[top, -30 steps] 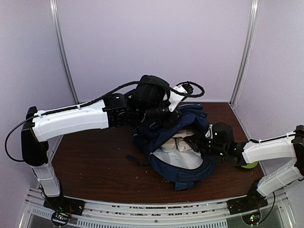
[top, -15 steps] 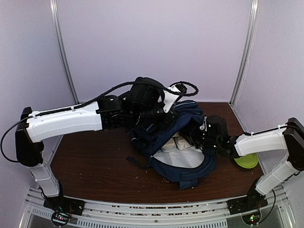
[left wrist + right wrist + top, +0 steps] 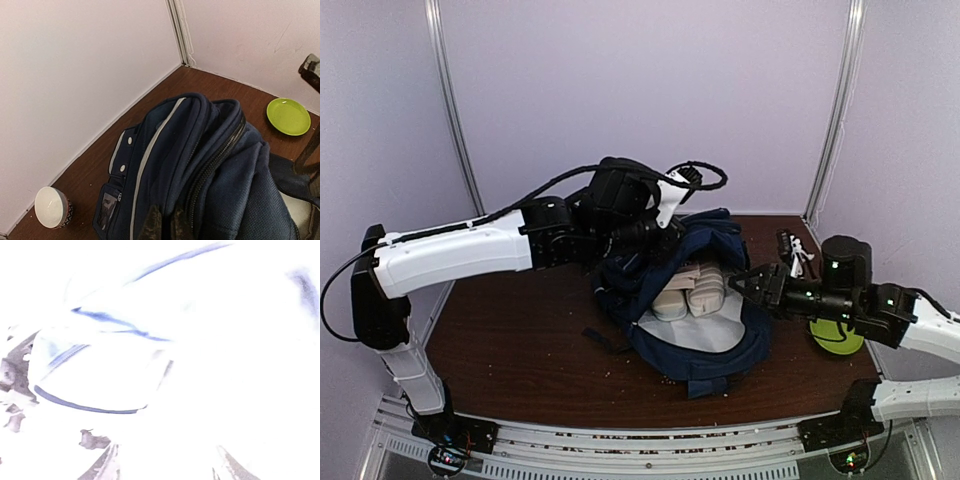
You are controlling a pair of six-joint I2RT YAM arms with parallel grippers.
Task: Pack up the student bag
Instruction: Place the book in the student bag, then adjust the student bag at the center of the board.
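Observation:
The student bag (image 3: 705,345) lies open in the middle of the table, navy with a light grey lining; its white-striped front (image 3: 150,150) fills the left wrist view. A pair of white shoes (image 3: 688,293) rests inside it. My left gripper (image 3: 164,222) is shut on the bag's upper rim fabric and holds it raised; from above, the gripper (image 3: 658,232) sits at the bag's back edge. My right gripper (image 3: 745,280) hovers just right of the bag's mouth, open and with nothing in it. The right wrist view is washed out; only its spread fingers (image 3: 107,462) and faint outlines of the bag show.
A lime-green plate (image 3: 838,338) lies on the table at the right, under my right arm, and also shows in the left wrist view (image 3: 288,116). A white cup (image 3: 51,206) with a patterned base stands by the back wall. Walls enclose the table on three sides.
My right gripper has drawn back out of the bag to the right and opened, leaving the white shoes inside. My left gripper has kept its hold on the rim.

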